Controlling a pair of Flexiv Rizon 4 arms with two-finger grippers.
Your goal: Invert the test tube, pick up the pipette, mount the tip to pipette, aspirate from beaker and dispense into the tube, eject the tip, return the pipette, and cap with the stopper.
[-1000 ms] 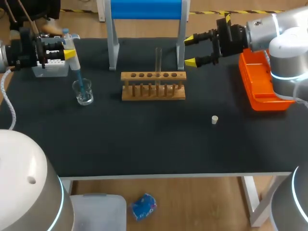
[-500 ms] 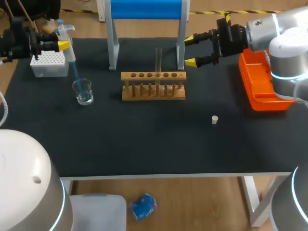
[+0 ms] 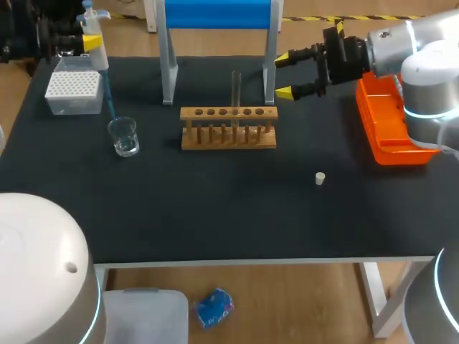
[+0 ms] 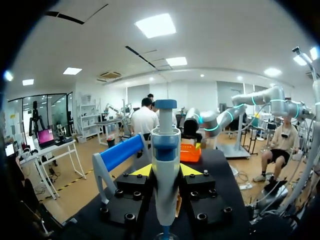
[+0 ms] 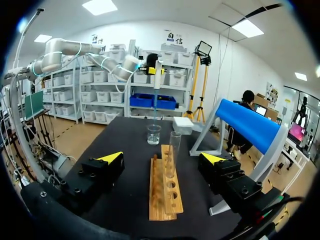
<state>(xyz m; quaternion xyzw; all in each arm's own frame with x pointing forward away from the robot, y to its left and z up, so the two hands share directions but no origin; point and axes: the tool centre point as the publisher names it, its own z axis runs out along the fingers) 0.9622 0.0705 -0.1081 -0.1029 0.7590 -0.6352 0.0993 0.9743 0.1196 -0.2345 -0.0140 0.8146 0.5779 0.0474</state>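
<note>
At the far left corner of the surface (image 3: 215,208), the left fingers (image 4: 142,171) are closed on a pipette (image 4: 165,165), which is gripped upright from both sides by the yellow tips. A blue tip (image 3: 110,97) is carried on its lower end and is held just above a small glass beaker (image 3: 124,136). The beaker is stood near a white tip box (image 3: 73,89), towards the front of the surface from it.

The right fingers (image 5: 111,158) are spread wide open, and nothing is held between them. They are held level over the far side of the surface, pointed towards a wooden rack (image 3: 228,129) just beside them. In the right wrist view the rack is seen ahead of and below the open fingers. A clear test tube (image 3: 235,92) is stood upright in one of the rack's middle holes.

A small pale stopper (image 3: 320,178) is lying on the surface, well apart from the rack, towards the front right. An orange tray (image 3: 387,136) is placed at the right edge, and a blue roll on a grey stand (image 3: 219,14) is set behind the rack.
</note>
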